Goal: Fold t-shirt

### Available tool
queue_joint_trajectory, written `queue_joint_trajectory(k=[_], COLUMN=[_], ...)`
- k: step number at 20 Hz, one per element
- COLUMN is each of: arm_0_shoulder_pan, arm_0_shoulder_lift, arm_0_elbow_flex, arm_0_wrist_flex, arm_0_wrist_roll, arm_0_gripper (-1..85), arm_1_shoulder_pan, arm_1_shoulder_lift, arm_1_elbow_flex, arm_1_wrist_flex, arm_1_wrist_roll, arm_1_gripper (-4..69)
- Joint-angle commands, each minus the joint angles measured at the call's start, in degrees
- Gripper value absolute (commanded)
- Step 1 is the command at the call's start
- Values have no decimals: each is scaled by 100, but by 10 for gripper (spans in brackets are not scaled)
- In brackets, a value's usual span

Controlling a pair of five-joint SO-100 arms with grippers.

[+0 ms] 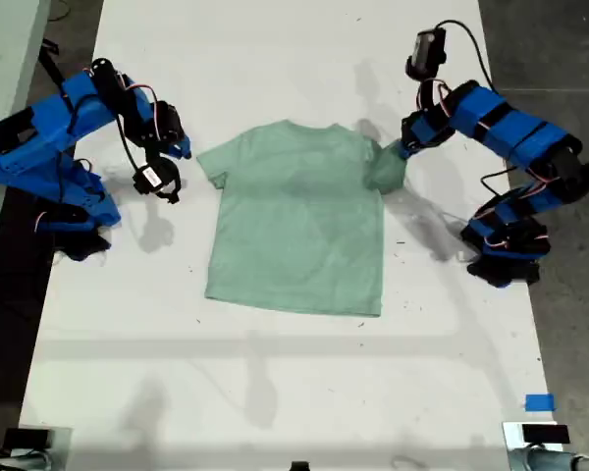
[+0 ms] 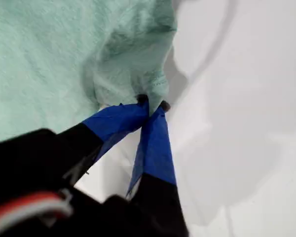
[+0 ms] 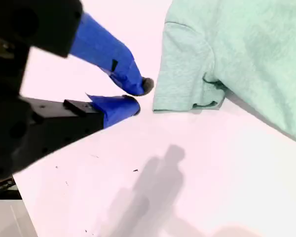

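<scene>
Two blue arms stand at a white table [image 1: 275, 392], one on each side in the exterior view. A piece of blue tape [image 1: 538, 402] sits near the nearest corner, at the exterior view's lower right.

Shirt [image 1: 296, 221]: pale mint, lies spread flat near the middle of the table, hem toward the camera, collar toward the far end. Body smooth, no fold in it yet. Sleeve on the exterior view's left lies flat on the table. Sleeve on the exterior view's right is bunched and drawn outward.

My first gripper [image 1: 404, 149], on the arm at the exterior view's right: jaws closed tight, tips meeting, with the edge of the bunched sleeve pinched between them. First wrist view confirms it: cloth gathers into a puckered fold just at the blue-taped tips [image 2: 151, 104], and the table shows bare beside it.

My second gripper [image 1: 167, 182], on the arm at the exterior view's left: jaws parted a little, a narrow gap between the tips, nothing held. It hangs above bare table just beside the flat sleeve, not touching it. Second wrist view shows the tips [image 3: 138, 96] near the sleeve's hem, apart from the cloth, with small dark specks on the table below.
</scene>
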Motion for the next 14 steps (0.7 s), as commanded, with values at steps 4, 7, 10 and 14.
queue_joint_trajectory(k=[4,7,10,14], arm_0_shoulder_pan=[26,35,62,79], arm_0_shoulder_lift=[35,35,35,53], arm_0_elbow_flex=[-325,-325,-325,-316], arm_0_wrist_flex=[-97,-123,-79,-53], arm_0_wrist_roll=[26,26,26,26], arm_0_gripper=[39,38,37,36], arm_1_shoulder_pan=[-677,-1195,-1688,-2232], arm_1_shoulder_lift=[26,-782,-1925,-3683], arm_1_elbow_flex=[-1424,-2689,-4184,-6319], arm_1_wrist_flex=[580,923,1187,1371], arm_1_wrist_roll=[589,958,1257,1547], arm_1_gripper=[-18,-18,-18,-18])
